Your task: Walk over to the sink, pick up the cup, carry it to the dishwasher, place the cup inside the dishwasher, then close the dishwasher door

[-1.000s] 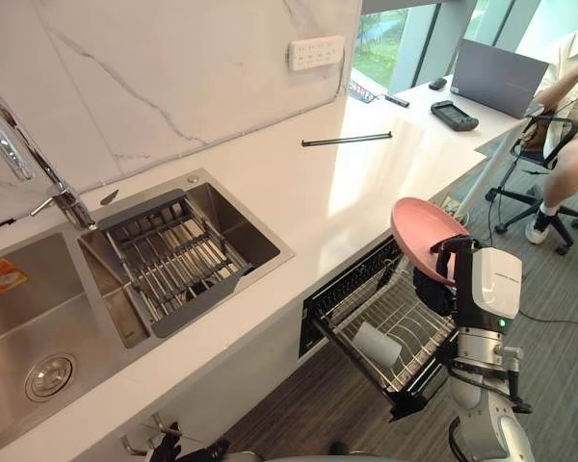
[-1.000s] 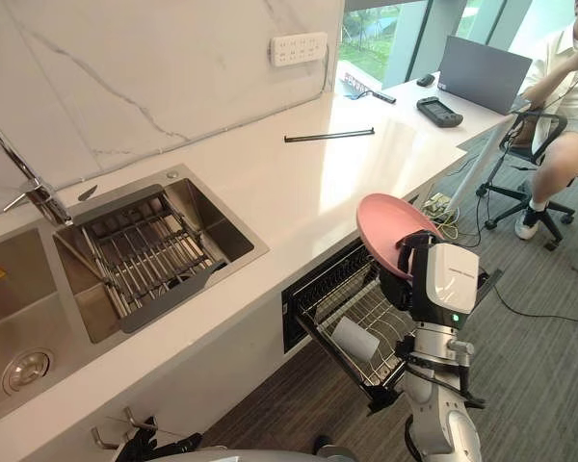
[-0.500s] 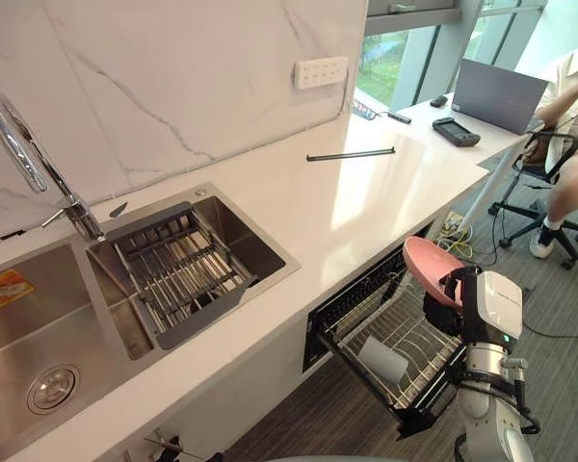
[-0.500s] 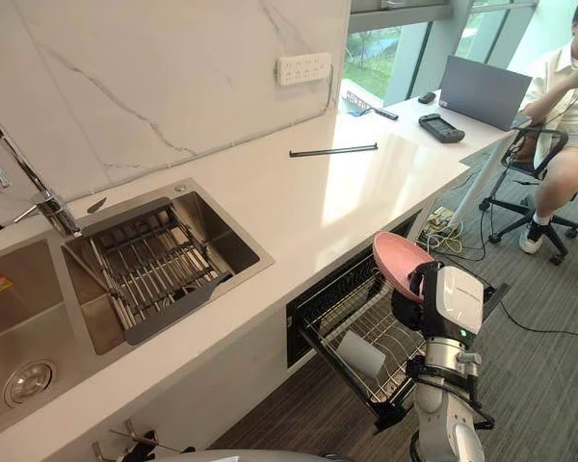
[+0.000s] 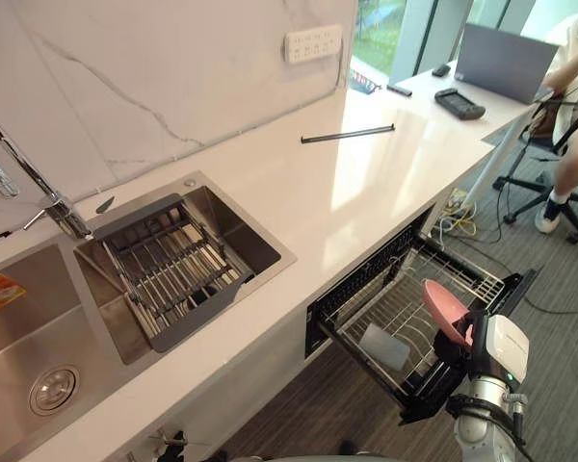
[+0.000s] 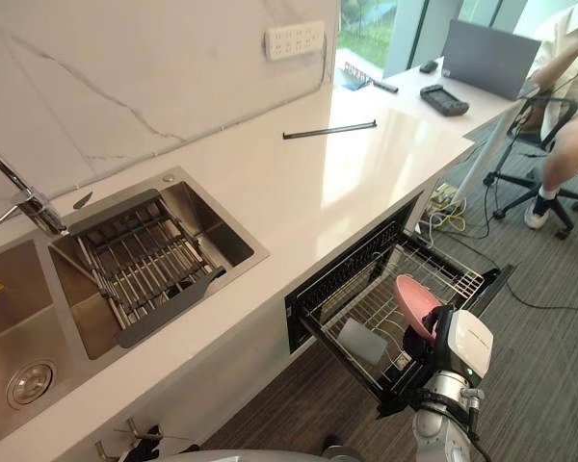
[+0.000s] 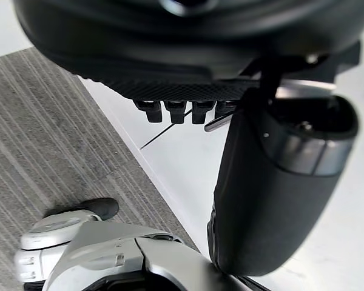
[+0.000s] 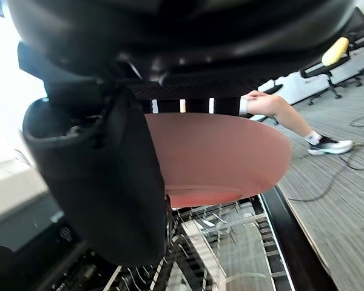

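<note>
The right hand (image 5: 455, 345) is clasping a pink dish (image 5: 445, 310) — not a cup — and holding it tilted just over the pulled-out rack (image 5: 395, 310) of the dishwasher (image 5: 361, 281). Releasing it and closing up are remaining. The left hand (image 7: 170, 54) is hanging idle; I cannot tell its grip.

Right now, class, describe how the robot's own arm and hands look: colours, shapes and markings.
The left hand is dark and bulky, with a thick rounded black thumb, a grey band and a ribbed black strip. The right hand looks alike. The right arm is silver-grey, topped by a white boxy wrist unit with a green light.
</note>
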Robot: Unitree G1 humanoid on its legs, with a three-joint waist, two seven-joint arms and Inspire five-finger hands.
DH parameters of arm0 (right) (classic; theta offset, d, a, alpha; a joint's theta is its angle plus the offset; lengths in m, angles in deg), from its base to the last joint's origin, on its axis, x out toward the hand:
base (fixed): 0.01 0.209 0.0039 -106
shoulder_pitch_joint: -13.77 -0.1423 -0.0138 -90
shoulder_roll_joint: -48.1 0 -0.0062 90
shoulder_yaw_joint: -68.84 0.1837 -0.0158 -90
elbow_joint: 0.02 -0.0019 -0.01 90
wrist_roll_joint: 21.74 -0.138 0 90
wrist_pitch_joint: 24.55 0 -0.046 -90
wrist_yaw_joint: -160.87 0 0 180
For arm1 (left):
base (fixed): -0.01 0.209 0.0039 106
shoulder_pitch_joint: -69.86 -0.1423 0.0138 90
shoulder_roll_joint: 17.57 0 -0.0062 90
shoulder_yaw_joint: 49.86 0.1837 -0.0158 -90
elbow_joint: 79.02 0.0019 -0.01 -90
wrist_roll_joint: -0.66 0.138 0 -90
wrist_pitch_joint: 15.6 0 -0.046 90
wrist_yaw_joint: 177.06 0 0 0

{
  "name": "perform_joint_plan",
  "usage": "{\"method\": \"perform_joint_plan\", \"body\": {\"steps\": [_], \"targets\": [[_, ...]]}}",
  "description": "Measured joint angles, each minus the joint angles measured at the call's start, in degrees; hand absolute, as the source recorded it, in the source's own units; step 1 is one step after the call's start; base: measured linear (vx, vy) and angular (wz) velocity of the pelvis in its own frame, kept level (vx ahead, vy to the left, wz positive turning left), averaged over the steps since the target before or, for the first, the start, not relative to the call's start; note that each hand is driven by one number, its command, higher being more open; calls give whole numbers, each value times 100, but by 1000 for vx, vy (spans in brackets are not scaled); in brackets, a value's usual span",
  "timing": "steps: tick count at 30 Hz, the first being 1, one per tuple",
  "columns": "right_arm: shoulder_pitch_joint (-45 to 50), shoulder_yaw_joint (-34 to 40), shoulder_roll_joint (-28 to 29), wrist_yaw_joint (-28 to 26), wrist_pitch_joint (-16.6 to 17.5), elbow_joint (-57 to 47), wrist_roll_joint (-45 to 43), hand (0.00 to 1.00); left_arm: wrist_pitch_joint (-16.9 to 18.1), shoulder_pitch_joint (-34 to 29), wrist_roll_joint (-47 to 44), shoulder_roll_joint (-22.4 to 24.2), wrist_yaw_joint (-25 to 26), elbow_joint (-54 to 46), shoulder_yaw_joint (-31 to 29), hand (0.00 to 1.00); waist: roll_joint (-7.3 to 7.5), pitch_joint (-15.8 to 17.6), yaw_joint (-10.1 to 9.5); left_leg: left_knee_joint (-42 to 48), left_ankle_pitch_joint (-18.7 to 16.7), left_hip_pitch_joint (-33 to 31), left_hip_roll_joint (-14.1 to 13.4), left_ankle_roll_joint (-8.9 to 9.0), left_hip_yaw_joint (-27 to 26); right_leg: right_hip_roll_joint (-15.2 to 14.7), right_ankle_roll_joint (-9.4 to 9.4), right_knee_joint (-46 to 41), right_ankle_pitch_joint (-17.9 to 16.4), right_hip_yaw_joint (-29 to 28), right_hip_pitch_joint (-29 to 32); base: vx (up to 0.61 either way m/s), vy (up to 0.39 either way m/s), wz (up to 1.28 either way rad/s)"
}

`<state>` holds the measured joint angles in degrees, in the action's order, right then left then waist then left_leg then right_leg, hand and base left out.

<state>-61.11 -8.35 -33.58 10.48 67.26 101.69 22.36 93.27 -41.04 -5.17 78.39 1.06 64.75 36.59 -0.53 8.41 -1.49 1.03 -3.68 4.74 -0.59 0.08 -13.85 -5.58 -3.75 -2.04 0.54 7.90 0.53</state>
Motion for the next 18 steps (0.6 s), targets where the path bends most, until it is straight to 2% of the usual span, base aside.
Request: {"method": "perform_joint_plan", "body": {"steps": [5,11,13,14,18], "targets": [[-869,-59,-104,464,-70,326,-247,0,208,386,-351,-182,12,-244,315,100,-18,646,-57,440,-70,-675,-21,-9,-11,-40,12,-196,50,-42,590,-52,-6,0],[-1653,-87,-519,547,-218,616,-614,0,451,655,-654,-162,90,-386,532,100,-188,1089,-113,1002,-229,-1354,-69,-61,49,-41,7,-191,196,-50,1015,-61,0,2],[-1759,-87,-583,546,-278,646,-701,0,529,684,-665,-152,154,-428,580,100,-218,1128,-123,1166,-281,-1559,-86,-81,51,-38,12,-195,238,-53,1139,-50,11,0],[-1919,-87,-643,545,-309,732,-744,0,578,726,-667,-165,185,-484,625,100,-249,1267,-123,1335,-342,-1667,-109,-115,54,-16,8,-210,266,-55,1175,-71,7,-1],[-2269,-86,-739,529,-460,817,-929,0,692,860,-829,-78,193,-658,640,100,-274,1462,-200,1763,-471,-2083,-174,-186,51,-5,5,-440,269,-78,1507,-95,8,-1]]}}
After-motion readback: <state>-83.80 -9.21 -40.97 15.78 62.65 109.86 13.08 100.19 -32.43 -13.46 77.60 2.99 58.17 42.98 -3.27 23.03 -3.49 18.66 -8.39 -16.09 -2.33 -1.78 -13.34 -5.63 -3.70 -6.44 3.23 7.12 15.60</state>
